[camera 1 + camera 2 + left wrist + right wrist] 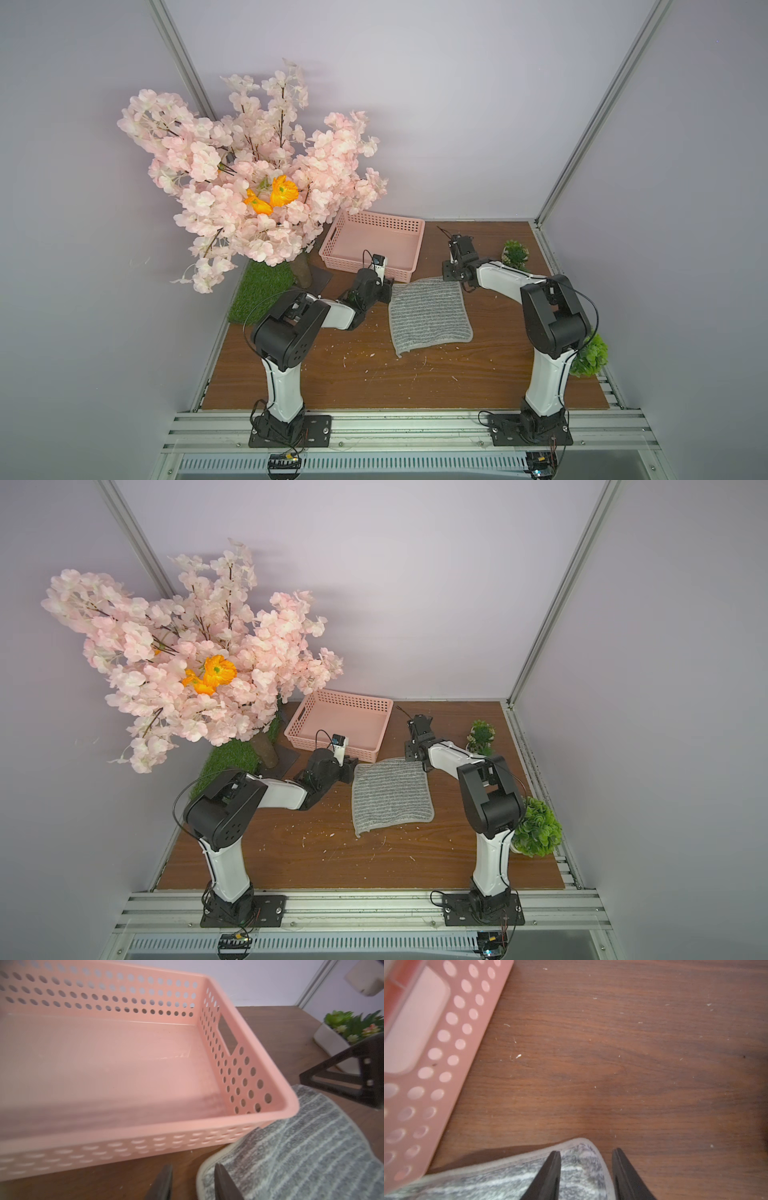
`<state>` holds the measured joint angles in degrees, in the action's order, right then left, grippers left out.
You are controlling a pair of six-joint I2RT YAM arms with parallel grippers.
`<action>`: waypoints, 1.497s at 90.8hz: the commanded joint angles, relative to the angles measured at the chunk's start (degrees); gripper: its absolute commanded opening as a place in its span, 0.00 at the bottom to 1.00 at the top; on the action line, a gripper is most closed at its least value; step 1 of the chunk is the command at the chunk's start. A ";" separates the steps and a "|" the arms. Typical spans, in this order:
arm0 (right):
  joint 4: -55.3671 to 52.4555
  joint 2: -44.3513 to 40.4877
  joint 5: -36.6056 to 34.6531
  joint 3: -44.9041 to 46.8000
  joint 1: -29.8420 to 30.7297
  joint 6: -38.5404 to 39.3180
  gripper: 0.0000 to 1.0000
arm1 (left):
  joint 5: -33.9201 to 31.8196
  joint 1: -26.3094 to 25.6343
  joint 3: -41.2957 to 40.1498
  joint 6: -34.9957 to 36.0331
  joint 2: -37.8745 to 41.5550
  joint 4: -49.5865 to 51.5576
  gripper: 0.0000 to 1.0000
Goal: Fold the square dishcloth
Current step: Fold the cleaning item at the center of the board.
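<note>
Square dishcloth [430, 313] lies flat mid-tabletop [332, 374], just beside the pink basket [409, 226]. It looks soft, light and limp, so pinch its hemmed far corners. Your left gripper [193, 1182] and right gripper [586, 1159] straddle them, jaws parted, nothing clamped.

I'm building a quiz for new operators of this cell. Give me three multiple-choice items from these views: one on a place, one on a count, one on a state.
1. Where does the grey striped knitted dishcloth lie relative to the pink perforated plastic basket? A inside it; B on the brown wooden table, in front of it; C under it.
2. How many orange flowers sit among the pink blossom branches? A none; B two; C five.
3. What state is the basket in? A empty; B holding the cloth; C upside down.
Key: 1 B, the cloth lies spread on bare wood; 2 B, two orange blooms show in both top views; 3 A, its bare floor shows in the left wrist view.
</note>
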<state>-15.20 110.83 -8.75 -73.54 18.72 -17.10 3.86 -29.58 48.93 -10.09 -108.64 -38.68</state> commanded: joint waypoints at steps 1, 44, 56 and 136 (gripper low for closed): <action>-1.21 0.51 0.80 -1.44 -0.25 0.26 0.42 | 6.54 1.35 3.24 -0.14 -1.16 6.88 0.37; -1.57 0.49 1.09 -1.08 -0.37 0.76 0.42 | 6.42 1.94 10.04 0.67 -4.28 20.18 0.46; -1.59 0.52 1.50 -1.04 -0.42 0.76 0.42 | 6.52 1.94 10.86 0.99 -5.57 21.53 0.46; -1.53 5.33 1.77 -2.97 -0.88 1.74 0.35 | 8.97 1.91 7.52 1.02 -5.58 14.60 0.01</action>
<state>-16.29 115.42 -6.42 -75.35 18.06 -16.03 11.03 -28.18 58.92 -9.78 -115.61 -23.66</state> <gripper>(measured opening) 0.375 0.045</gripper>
